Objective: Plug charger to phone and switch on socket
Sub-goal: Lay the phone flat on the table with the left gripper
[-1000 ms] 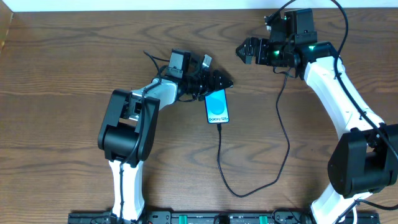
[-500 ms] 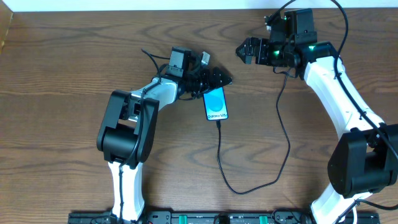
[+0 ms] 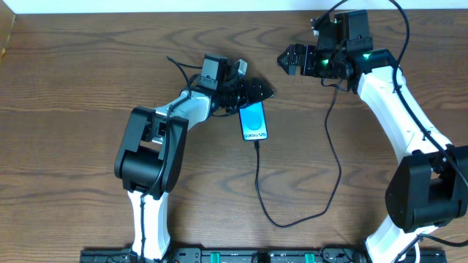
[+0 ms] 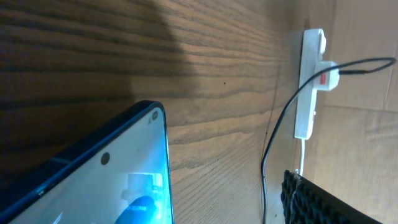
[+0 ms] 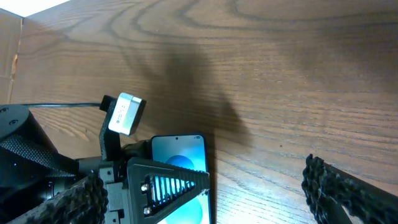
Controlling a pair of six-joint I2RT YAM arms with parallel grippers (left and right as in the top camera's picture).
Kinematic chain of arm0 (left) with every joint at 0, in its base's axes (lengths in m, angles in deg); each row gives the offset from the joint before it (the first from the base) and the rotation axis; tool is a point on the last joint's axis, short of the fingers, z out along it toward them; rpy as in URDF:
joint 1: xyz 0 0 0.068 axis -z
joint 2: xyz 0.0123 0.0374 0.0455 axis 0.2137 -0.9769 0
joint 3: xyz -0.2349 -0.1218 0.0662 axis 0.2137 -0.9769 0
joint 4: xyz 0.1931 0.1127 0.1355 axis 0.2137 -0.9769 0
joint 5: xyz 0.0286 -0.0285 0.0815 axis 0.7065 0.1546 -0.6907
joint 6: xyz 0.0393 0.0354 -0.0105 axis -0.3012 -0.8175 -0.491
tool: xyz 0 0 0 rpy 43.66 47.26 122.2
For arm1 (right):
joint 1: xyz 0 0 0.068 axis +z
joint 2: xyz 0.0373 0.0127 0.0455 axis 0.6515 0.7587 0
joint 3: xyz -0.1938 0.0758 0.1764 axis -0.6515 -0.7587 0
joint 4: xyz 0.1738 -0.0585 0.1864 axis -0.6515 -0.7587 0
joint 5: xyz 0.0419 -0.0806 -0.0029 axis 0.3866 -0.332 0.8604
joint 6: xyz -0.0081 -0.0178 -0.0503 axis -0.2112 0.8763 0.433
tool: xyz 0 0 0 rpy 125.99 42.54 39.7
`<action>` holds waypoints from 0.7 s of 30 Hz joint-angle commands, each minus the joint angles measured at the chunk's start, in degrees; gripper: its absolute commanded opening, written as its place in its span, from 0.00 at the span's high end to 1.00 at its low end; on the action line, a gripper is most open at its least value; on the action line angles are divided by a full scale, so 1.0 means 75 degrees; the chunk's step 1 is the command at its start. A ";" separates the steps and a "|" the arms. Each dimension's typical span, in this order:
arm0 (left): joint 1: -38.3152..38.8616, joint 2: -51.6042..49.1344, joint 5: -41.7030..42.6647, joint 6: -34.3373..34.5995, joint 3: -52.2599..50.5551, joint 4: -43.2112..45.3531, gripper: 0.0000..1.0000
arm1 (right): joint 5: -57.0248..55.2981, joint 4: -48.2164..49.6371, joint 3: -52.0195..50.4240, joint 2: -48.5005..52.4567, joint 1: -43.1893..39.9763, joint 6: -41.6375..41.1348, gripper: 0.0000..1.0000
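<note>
I'm holding my left tool [image 3: 261, 92] open, its tips just over the phone [image 3: 254, 123] lying on the bench [image 3: 73, 88]. The charger [image 3: 257, 183] is trailing from the phone's end farthest from that tool. The socket [image 4: 309, 81] is lying well ahead of it. My right tool [image 3: 287, 58] is hanging wide open.

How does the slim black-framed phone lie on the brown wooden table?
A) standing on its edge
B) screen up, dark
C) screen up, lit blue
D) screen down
C: the slim black-framed phone lies flat on the brown wooden table, with its bright blue screen and dark text facing the overhead camera.
</note>
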 commanded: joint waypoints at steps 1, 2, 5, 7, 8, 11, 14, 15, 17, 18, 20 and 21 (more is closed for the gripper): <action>0.0017 -0.0361 -0.1396 0.0376 -0.0242 -0.0402 0.14 | -0.0061 -0.0012 0.0085 -0.0160 -0.0017 0.0058 0.01; 0.0029 -0.0361 -0.1478 0.0469 -0.0242 -0.0405 0.14 | -0.0061 -0.0012 0.0085 -0.0160 -0.0017 0.0058 0.01; 0.0099 -0.0361 -0.1816 0.0635 -0.0236 -0.0388 0.14 | -0.0061 -0.0012 0.0085 -0.0160 -0.0017 0.0058 0.01; 0.0163 -0.0361 -0.2090 0.0755 -0.0230 -0.0379 0.14 | -0.0061 -0.0012 0.0087 -0.0160 -0.0017 0.0058 0.01; 0.0198 -0.0361 -0.2218 0.0781 -0.0224 -0.0376 0.14 | -0.0061 -0.0012 0.0085 -0.0160 -0.0017 0.0058 0.01; 0.0321 -0.0361 -0.2445 0.0804 -0.0210 -0.0329 0.14 | -0.0061 -0.0038 0.0085 -0.0160 -0.0017 0.0058 0.01; 0.0382 -0.0361 -0.2553 0.0804 -0.0207 -0.0289 0.14 | -0.0061 -0.0041 0.0085 -0.0160 -0.0017 0.0058 0.01; 0.0399 -0.0361 -0.2629 0.0801 -0.0207 -0.0291 0.14 | -0.0061 -0.0044 0.0085 -0.0160 -0.0017 0.0058 0.01; 0.0411 -0.0361 -0.2658 0.0801 -0.0207 -0.0283 0.14 | -0.0061 -0.0061 0.0085 -0.0160 -0.0017 0.0058 0.01; 0.0411 -0.0361 -0.2667 0.0801 -0.0207 -0.0283 0.14 | -0.0061 -0.0067 0.0085 -0.0160 -0.0017 0.0058 0.01; 0.0411 -0.0361 -0.2719 0.0801 -0.0207 -0.0283 0.14 | -0.0061 -0.0082 0.0085 -0.0160 -0.0017 0.0061 0.01; 0.0411 -0.0361 -0.2818 0.0801 -0.0207 -0.0291 0.14 | -0.0064 -0.0085 0.0085 -0.0160 -0.0017 0.0061 0.01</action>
